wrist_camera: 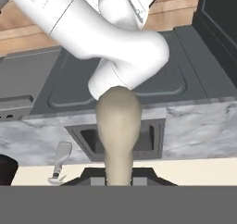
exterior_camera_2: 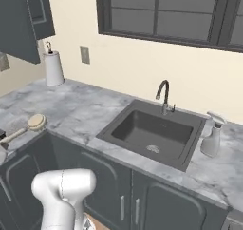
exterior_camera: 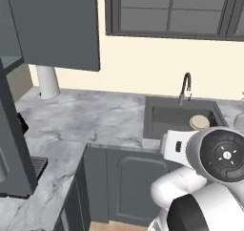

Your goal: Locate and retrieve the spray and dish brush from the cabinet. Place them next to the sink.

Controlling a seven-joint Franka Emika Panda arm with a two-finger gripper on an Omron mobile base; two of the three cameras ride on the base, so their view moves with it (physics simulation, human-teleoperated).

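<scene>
**Dish brush clamped in the gripper, spray standing by the sink**

The dish brush (wrist_camera: 118, 126) is in the grasp of the gripper (wrist_camera: 118, 179). In the hand view its tan handle rises from between the two dark fingertips, which are pressed against it on either side, and widens into a rounded end. In the right base view the brush (exterior_camera_2: 29, 125) shows to the left of the sink (exterior_camera_2: 142, 111), its round pale head over the front edge of the marble counter (exterior_camera_2: 80, 112) and its thin handle running away from the sink toward the picture's left edge. In the left base view the brush head (exterior_camera: 199, 122) shows against the sink's right-hand part, just above the white arm. Whether it touches anything below cannot be told.

The spray (exterior_camera_2: 211, 136) stands upright on the marble just right of the sink, apart from the basin's rim, trigger head pointing toward the faucet (exterior_camera_2: 163, 96) at the sink's back edge.

Well left of the sink, a white paper-towel roll (exterior_camera_2: 53, 67) stands against the cream wall, and above it hangs the dark grey cabinet (exterior_camera_2: 21, 22). A dark-framed window (exterior_camera_2: 166, 15) sits above the sink.
</scene>
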